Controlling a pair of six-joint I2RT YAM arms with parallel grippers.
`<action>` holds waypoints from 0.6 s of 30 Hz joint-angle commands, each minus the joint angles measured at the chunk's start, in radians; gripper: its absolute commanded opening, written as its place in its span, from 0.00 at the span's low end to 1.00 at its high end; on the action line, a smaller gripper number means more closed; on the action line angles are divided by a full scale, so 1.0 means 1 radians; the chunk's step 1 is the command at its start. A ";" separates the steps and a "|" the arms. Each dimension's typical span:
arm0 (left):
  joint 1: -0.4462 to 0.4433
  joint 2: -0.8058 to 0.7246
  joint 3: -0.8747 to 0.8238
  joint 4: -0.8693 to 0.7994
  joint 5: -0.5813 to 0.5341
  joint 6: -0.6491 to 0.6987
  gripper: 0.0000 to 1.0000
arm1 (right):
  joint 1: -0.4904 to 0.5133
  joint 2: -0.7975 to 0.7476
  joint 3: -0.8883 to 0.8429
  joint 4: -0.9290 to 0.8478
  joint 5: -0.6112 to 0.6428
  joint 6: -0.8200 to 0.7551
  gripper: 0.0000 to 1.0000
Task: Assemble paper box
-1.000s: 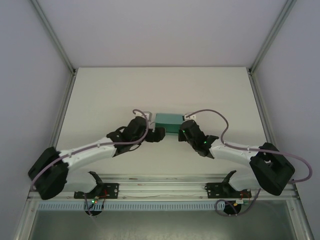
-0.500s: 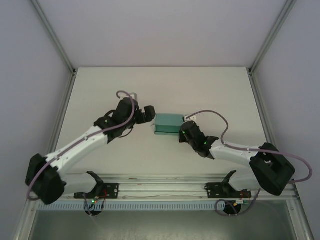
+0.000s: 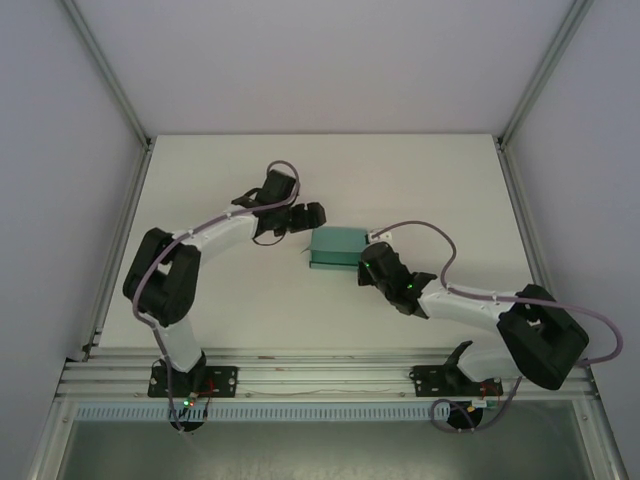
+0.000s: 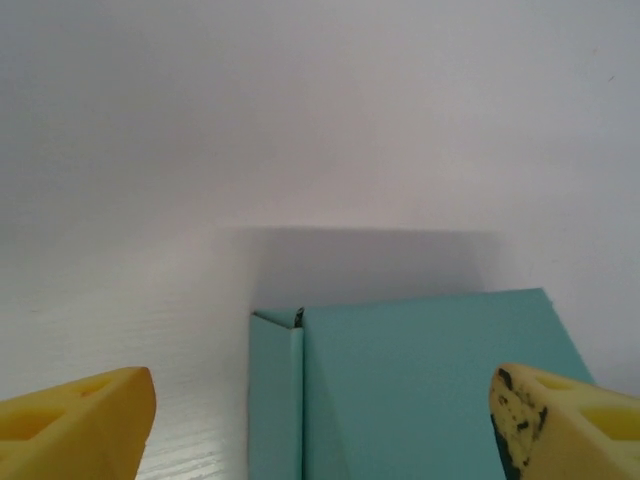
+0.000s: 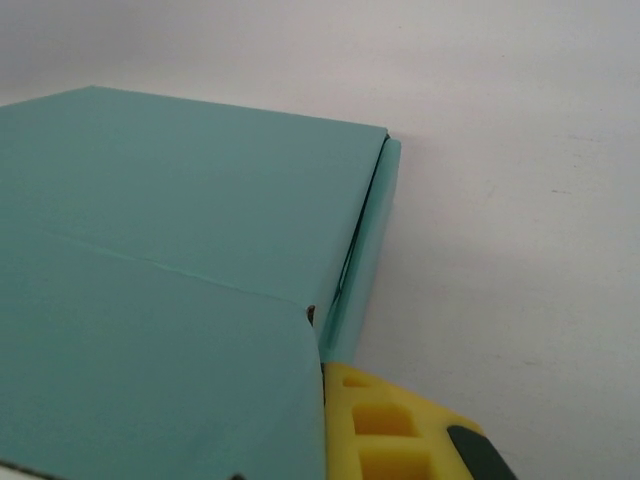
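Box (image 3: 336, 243) lies on tabletop (image 3: 450, 190), clenched right end effector (image 3: 367, 260) at its right end, likely steadying it, left end effector (image 3: 311, 214) spread wide.

Top external: fixed high behind the arm bases, looking down over the whole desk (image 3: 250, 300). Left wrist: low, near, facing the paper box (image 4: 420, 390). Right wrist: closer still, skimming its top. All share the paper box.
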 commanded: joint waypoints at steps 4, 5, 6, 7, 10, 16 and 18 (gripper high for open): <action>0.006 0.061 -0.008 0.100 0.103 0.009 0.78 | 0.004 0.035 -0.035 -0.023 0.015 -0.002 0.00; 0.006 0.067 -0.017 0.110 0.110 0.011 0.77 | 0.004 0.036 -0.035 -0.021 0.013 0.001 0.00; 0.006 0.074 -0.024 0.116 0.112 0.010 0.74 | 0.004 0.038 -0.036 -0.020 0.013 0.004 0.00; 0.006 0.079 -0.029 0.115 0.111 0.009 0.73 | 0.005 0.040 -0.036 -0.019 0.011 0.007 0.01; 0.006 0.083 -0.066 0.146 0.133 -0.007 0.67 | 0.004 0.034 -0.036 -0.019 0.004 0.018 0.05; 0.006 0.073 -0.183 0.255 0.160 -0.062 0.58 | 0.004 -0.032 -0.046 -0.042 -0.046 0.052 0.27; 0.005 0.075 -0.207 0.279 0.162 -0.076 0.55 | 0.005 -0.095 -0.074 -0.044 -0.065 0.078 0.41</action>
